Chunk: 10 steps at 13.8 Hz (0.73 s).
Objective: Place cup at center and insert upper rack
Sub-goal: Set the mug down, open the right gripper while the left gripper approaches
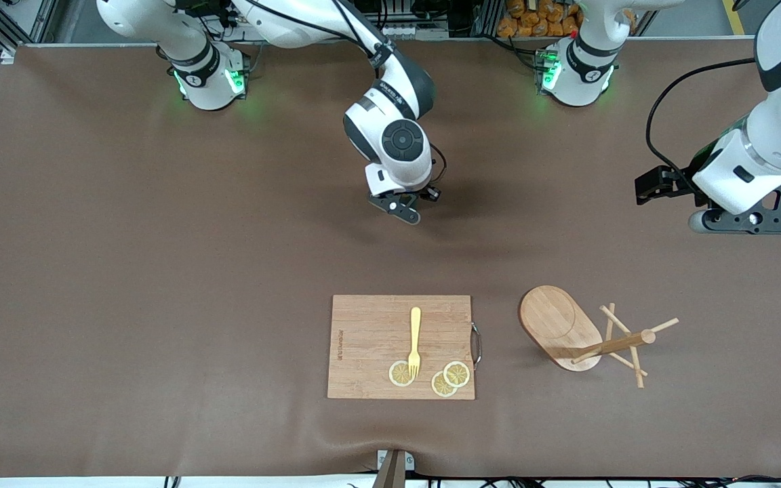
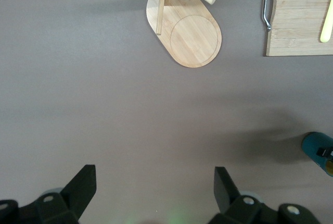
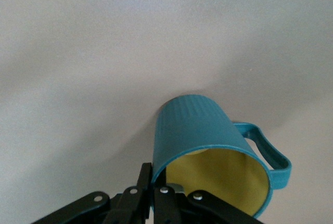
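My right gripper (image 3: 156, 174) is shut on the rim of the teal ribbed cup (image 3: 203, 130), one finger inside the yellow interior and one outside. The cup is tilted, with its bottom down at the brown table near the middle. In the front view the right hand (image 1: 407, 207) hides the cup. The cup's edge (image 2: 316, 148) shows in the left wrist view. The upper rack (image 1: 560, 325), a wooden mug tree with an oval base, a post and crossing pegs, stands nearer the front camera toward the left arm's end. My left gripper (image 1: 746, 220) waits open and empty above the table at that end (image 2: 155, 182).
A wooden cutting board (image 1: 370, 325) with a metal handle lies beside the rack, nearer the front camera than the cup. It carries a yellow fork (image 1: 415, 339) and three lemon slices (image 1: 457, 373).
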Motion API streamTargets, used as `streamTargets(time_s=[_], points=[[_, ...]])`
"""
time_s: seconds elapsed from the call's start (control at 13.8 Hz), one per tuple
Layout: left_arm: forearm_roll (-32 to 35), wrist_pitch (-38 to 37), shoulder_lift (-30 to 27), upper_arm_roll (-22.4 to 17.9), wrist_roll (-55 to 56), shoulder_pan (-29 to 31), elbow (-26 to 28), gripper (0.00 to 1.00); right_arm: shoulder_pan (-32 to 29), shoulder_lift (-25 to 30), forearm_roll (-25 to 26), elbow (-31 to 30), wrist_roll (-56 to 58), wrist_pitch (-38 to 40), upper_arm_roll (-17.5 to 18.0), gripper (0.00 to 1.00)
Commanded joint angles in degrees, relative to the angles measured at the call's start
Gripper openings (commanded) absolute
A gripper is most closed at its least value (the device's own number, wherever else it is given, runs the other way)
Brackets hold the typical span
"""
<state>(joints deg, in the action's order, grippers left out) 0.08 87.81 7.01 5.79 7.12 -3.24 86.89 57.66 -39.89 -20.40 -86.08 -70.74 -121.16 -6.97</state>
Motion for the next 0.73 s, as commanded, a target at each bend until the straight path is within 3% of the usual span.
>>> streamTargets(time_s=[0.0, 0.22, 0.51, 0.65], points=[[-0.5, -0.4, -0.2, -0.1, 0.8, 0.1, -0.7, 1.0, 0.9, -1.1, 0.7, 1.7, 0.0, 0.0, -0.8, 0.34], [-0.5, -0.4, -0.2, -0.1, 0.6, 0.6, -0.7, 1.0, 0.9, -1.1, 0.7, 1.7, 0.1, 0.0, -0.8, 0.37], [-1.1, -0.9, -1.8, -0.1, 1.9, 0.8, -0.8, 1.0, 0.5, -0.6, 0.5, 2.4, 2.6, 0.1, -0.8, 0.55], [-4.5, -1.8, -3.3, -0.4, 3.2, 0.7, -1.8, 1.0, 0.2, 0.2, 0.4, 2.8, 4.9, 0.7, -0.9, 0.69]])
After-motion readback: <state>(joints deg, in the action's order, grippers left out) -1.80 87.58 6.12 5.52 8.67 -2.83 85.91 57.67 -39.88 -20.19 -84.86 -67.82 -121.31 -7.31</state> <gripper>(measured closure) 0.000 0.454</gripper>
